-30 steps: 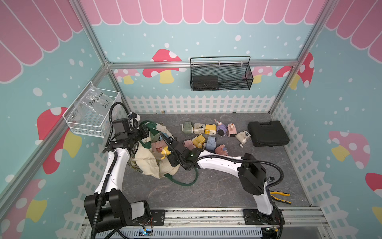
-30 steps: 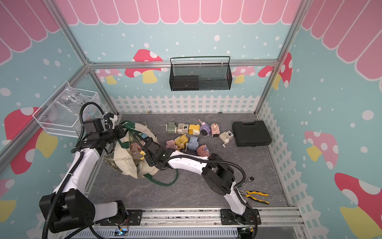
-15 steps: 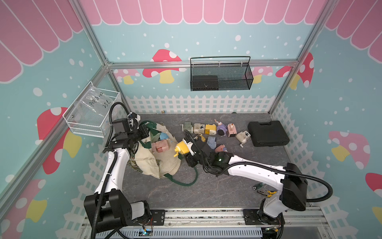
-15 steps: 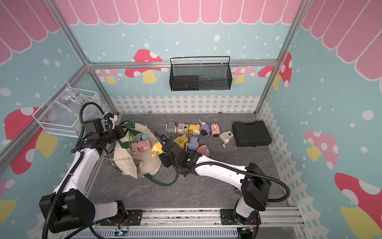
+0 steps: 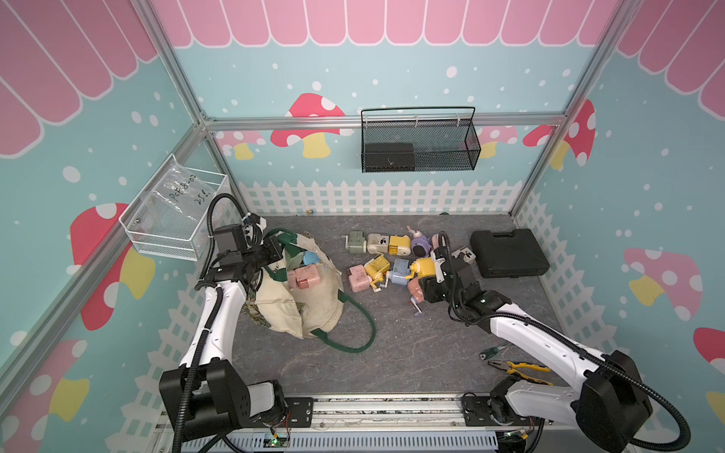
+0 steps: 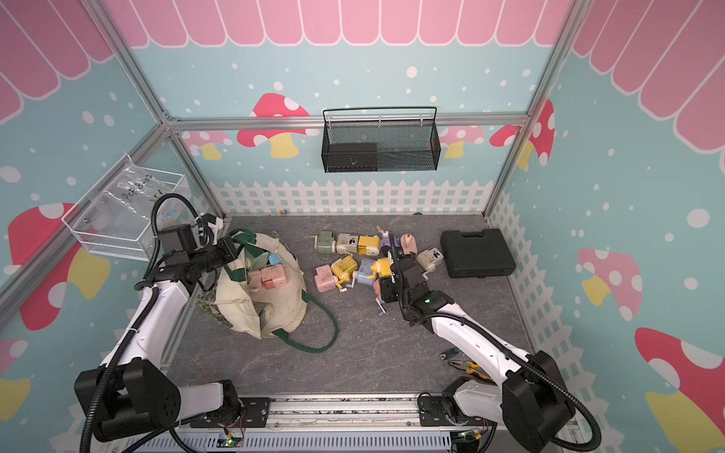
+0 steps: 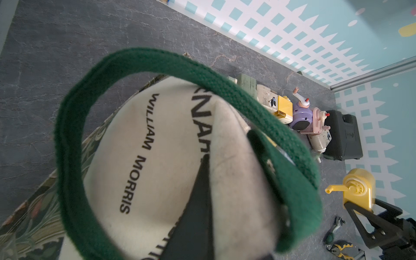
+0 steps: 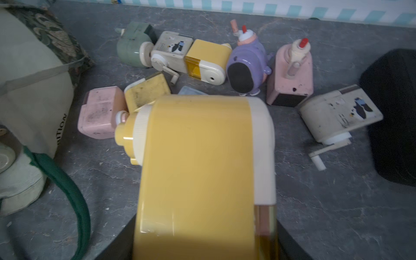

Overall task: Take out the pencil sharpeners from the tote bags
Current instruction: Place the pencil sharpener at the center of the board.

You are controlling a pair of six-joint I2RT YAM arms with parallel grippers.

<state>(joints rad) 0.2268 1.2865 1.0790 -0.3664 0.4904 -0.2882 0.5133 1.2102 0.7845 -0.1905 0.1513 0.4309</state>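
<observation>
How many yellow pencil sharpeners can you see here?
3. One yellow sharpener is in the right gripper; a second yellow one lies in the back row beside the purple sharpener; a third yellow one lies beside a pink sharpener. The tote bag may hide more.

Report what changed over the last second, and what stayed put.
The right fingers, gripping a yellow sharpener, carried it out of the tote bag and across to above the pile of sharpeners on the table. The left fingers stayed shut on the bag's rim. The bag, pile, black case and pliers did not move.
</observation>
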